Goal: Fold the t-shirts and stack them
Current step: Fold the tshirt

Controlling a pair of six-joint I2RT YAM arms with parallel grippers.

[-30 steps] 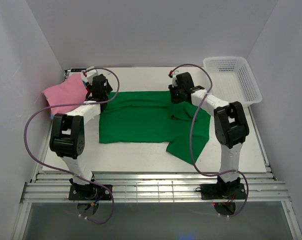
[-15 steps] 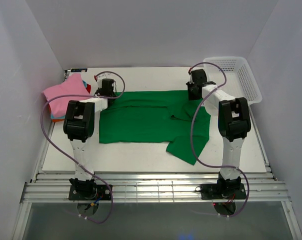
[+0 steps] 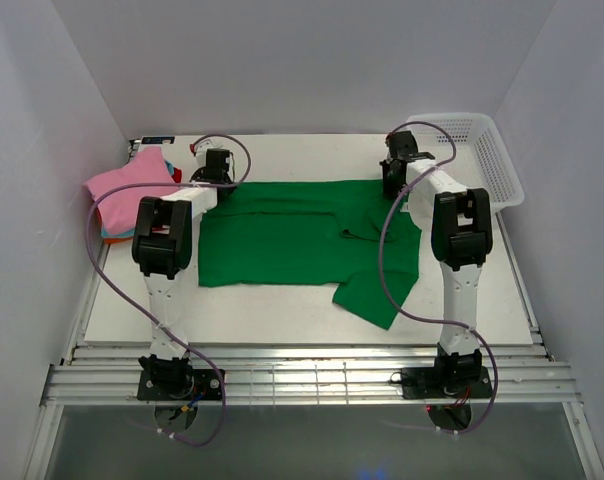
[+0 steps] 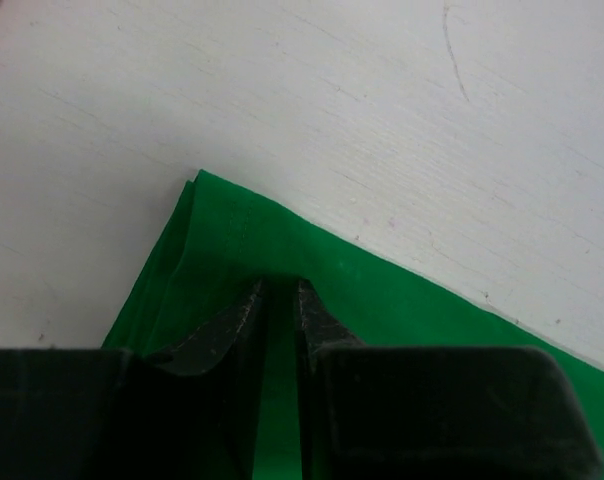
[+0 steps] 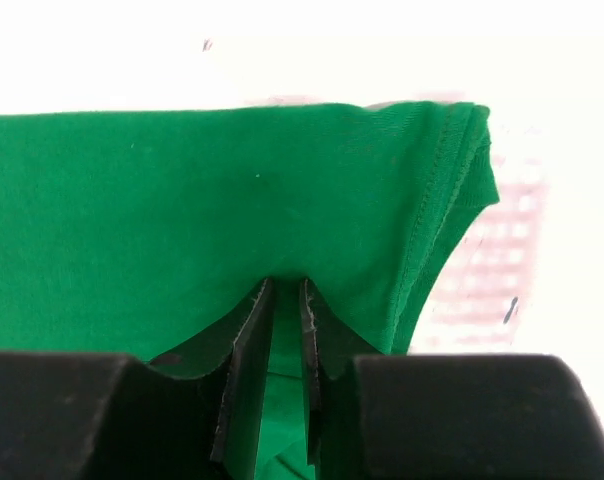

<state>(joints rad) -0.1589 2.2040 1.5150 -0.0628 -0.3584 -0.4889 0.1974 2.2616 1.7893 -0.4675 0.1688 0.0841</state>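
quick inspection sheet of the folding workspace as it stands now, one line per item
surface: white table, faint scuffs
job's things: green t-shirt spread mid-table, rumpled on its right; pink t-shirt tops a pile far left
clutter: white basket, far right corner
grippers: left gripper shut on the shirt's far left corner; right gripper part open at its far right edge
cables: purple cables loop from both arms
surroundings: plain white walls
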